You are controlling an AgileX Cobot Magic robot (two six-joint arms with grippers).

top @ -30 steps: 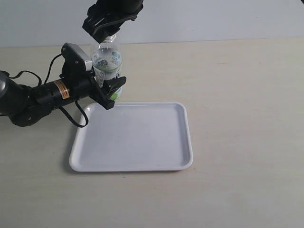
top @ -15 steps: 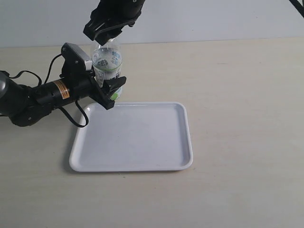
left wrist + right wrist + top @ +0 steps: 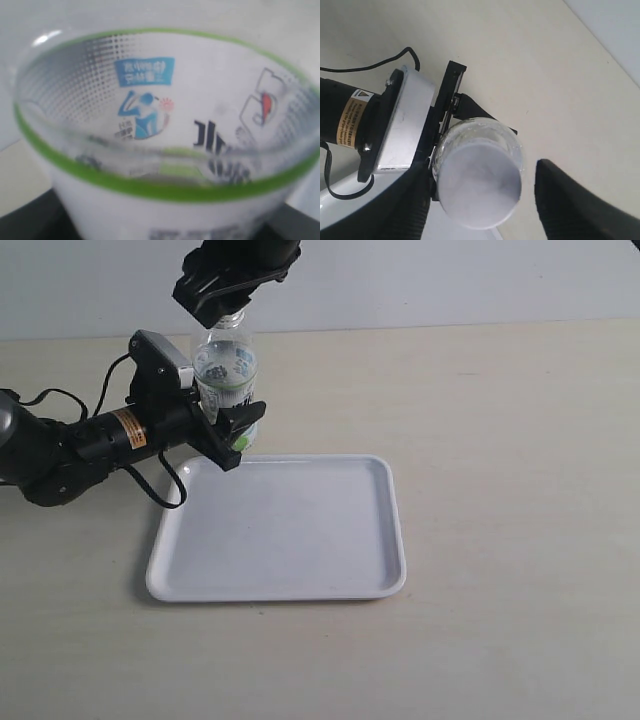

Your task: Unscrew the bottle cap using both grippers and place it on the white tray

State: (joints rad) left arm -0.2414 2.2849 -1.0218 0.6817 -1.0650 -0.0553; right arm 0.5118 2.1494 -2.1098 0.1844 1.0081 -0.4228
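Note:
The clear bottle (image 3: 226, 370) with its white-and-green label stands upright just behind the white tray (image 3: 300, 540). My left gripper (image 3: 230, 428) is shut on its lower body, and in the left wrist view the label (image 3: 165, 125) fills the picture. The white bottle cap (image 3: 480, 192) sits on the neck. My right gripper (image 3: 487, 200) hangs over it from above and is open. One finger lies close beside the cap and the other finger (image 3: 570, 200) stands well clear of it. In the exterior view the right gripper (image 3: 222, 302) hides most of the cap.
The left arm, with its grey-white box (image 3: 160, 355), orange label and black cable (image 3: 165, 485), lies along the table to the left of the tray. Beige tabletop (image 3: 500, 440) extends to the right and in front.
The right gripper shifted slightly above the bottle top and returned to about where it was. The bottle, the left arm and the tray stayed still.

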